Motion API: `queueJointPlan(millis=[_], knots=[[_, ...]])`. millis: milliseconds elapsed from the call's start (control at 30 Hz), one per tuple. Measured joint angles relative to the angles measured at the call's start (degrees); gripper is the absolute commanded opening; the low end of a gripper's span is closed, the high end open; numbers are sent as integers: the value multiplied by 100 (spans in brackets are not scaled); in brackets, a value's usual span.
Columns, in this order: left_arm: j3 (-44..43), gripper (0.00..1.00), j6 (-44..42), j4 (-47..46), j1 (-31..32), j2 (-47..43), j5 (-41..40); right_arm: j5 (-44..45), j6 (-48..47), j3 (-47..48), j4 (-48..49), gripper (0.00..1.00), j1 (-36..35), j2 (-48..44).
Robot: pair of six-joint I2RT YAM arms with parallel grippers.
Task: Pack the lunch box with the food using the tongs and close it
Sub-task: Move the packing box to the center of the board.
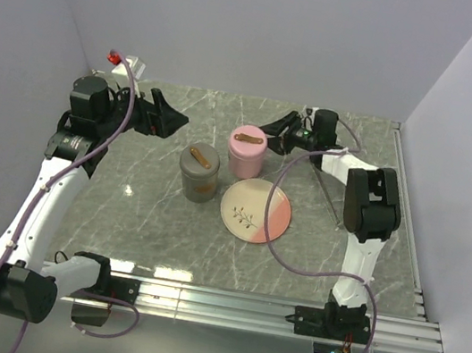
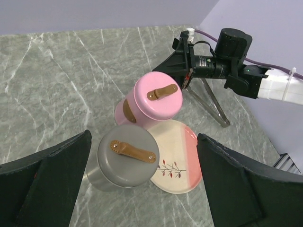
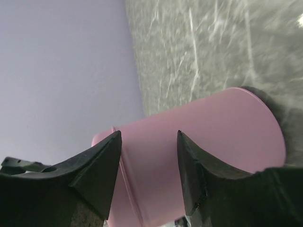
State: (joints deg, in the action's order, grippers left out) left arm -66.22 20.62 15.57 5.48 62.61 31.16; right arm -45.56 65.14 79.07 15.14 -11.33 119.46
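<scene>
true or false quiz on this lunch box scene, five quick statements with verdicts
1. No food lies on the plate. True.
2. The pink container has its lid off. False: its lid, with a brown strap, is on.
3. The left gripper is shut on the tongs. False: it is open and holds nothing; the tongs lie on the table under the right arm.
4. The grey container stands beside the pink one, lid on. True.
5. The right gripper hangs over the plate. False: it is by the pink container, jaws apart.
</scene>
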Motion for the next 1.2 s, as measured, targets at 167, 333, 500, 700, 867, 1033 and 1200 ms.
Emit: queueJointPlan(millis=[167,333,500,700,867,1033,1200], knots=[[131,99,4,-9,-39,-2,4,-17,111,-122,61,58,-251,13],[149,99,7,-9,-44,7,9,-39,107,-138,68,58,-380,223],[155,99,15,-11,-63,7,15,-15,66,-96,-68,58,-417,509],[291,99,118,-26,-127,9,57,-133,203,258,227,58,-479,944],[299,99,118,-22,-195,9,74,-221,302,654,433,58,-645,1316],[308,99,114,-24,-308,9,111,-238,302,883,540,58,-809,1394],[413,99,131,-28,-382,9,168,-234,308,898,577,58,-1032,1394]])
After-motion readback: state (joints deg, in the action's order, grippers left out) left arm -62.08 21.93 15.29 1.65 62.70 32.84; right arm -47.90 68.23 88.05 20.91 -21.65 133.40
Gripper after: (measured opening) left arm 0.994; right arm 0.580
